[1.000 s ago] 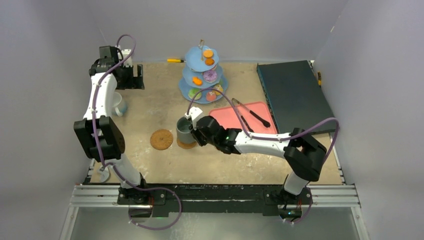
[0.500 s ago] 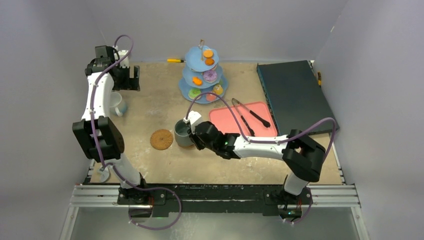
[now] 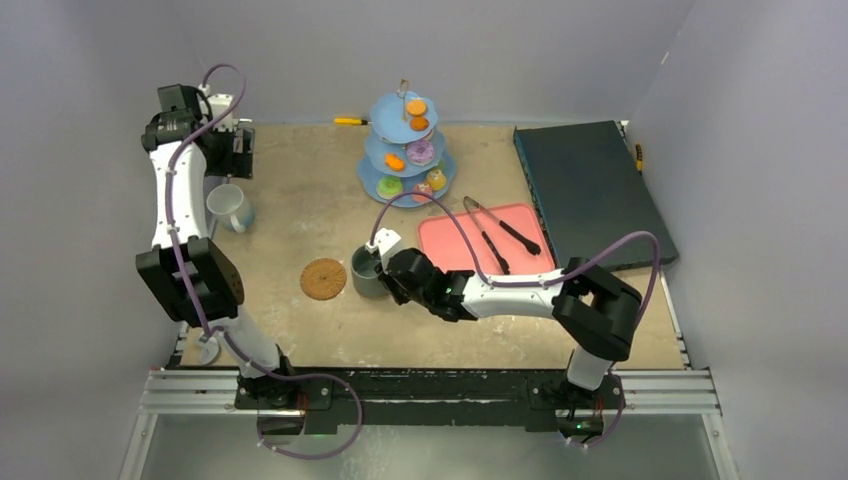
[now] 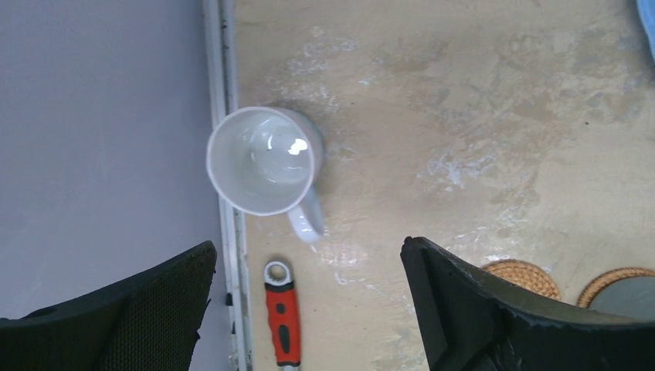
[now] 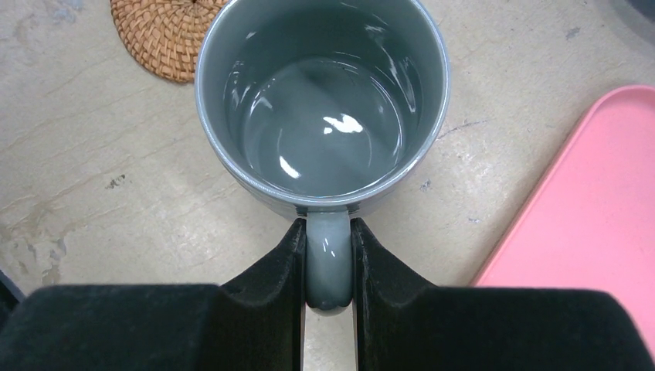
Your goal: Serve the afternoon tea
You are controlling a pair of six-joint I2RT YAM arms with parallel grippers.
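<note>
My right gripper (image 5: 328,232) is shut on the handle of the grey-green mug (image 5: 323,100), which stands upright just right of a bare woven coaster (image 5: 166,37). In the top view the mug (image 3: 366,270) sits mid-table beside that coaster (image 3: 323,279). The second coaster (image 4: 601,283) peeks out under the mug in the left wrist view. My left gripper (image 4: 305,309) is open and empty, high above the white mug (image 4: 264,160), which stands at the table's left edge (image 3: 228,207). The blue three-tier stand (image 3: 408,150) at the back holds several doughnuts and cupcakes (image 3: 420,152).
A pink tray (image 3: 455,245) with black tongs (image 3: 500,232) lies right of the grey-green mug. A dark flat box (image 3: 590,190) fills the back right. A red-handled wrench (image 4: 282,321) lies by the left rail near the white mug. A yellow-handled tool (image 3: 350,121) lies at the back wall.
My left arm has moved slightly left and up, still over the white mug's area. My right gripper has shifted the grey-green mug slightly nearer; the coaster under it no longer shows from above.
</note>
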